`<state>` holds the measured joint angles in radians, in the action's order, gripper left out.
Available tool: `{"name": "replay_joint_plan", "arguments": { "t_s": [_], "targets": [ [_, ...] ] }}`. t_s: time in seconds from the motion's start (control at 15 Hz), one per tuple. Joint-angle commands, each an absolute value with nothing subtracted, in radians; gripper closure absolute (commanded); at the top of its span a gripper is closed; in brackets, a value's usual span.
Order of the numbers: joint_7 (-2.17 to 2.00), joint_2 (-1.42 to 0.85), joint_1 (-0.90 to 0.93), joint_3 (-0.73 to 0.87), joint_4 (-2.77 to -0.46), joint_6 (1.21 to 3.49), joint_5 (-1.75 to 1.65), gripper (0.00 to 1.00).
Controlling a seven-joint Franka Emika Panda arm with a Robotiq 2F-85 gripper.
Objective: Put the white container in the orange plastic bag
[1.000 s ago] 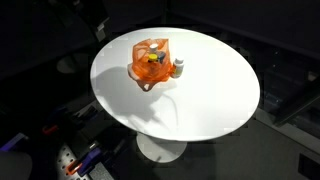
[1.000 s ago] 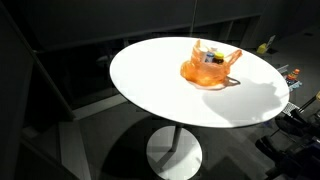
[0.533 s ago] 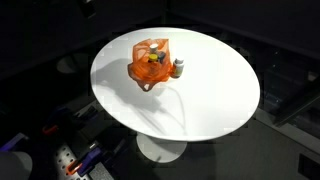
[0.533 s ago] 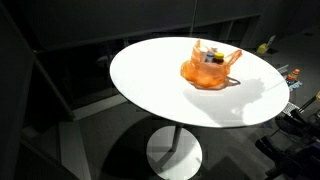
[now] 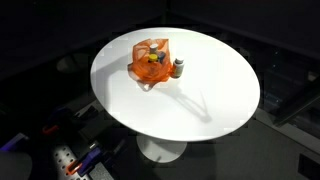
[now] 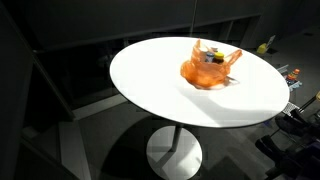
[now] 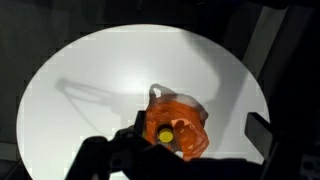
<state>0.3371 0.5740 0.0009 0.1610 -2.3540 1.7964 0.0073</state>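
The orange plastic bag (image 5: 150, 62) sits crumpled and open on the round white table (image 5: 200, 110), toward its far side. It also shows in the other exterior view (image 6: 207, 68) and in the wrist view (image 7: 180, 128). A dark item with a yellow cap (image 7: 165, 133) lies inside it. A small whitish container (image 5: 179, 67) with a light top stands upright on the table, right beside the bag. I cannot make it out in the wrist view. My gripper (image 7: 197, 142) hangs high above the bag, jaws wide apart and empty. It is out of frame in both exterior views.
The table (image 6: 160, 90) stands on a single white pedestal (image 6: 175, 150) in a dark room. The arm's shadow (image 5: 195, 100) falls on the tabletop. Coloured clutter (image 5: 80, 160) lies on the floor below the table edge.
The arm's shadow has slid across the tabletop to the right. The bag and the container have not moved.
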Motion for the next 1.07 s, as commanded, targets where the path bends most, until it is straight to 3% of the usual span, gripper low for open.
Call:
{"name": "replay_joint_plan", "arguments": {
  "t_s": [0.0,0.6,1.0],
  "targets": [
    [0.356,0.429,0.003,0.174,-2.231,1.792,0.025,0.00],
    [0.462,0.197,-0.026,0.189,-2.134,1.966,0.025,0.00],
    [0.439,0.189,-0.042,0.169,-2.163,1.983,0.011,0.00]
  ]
}}
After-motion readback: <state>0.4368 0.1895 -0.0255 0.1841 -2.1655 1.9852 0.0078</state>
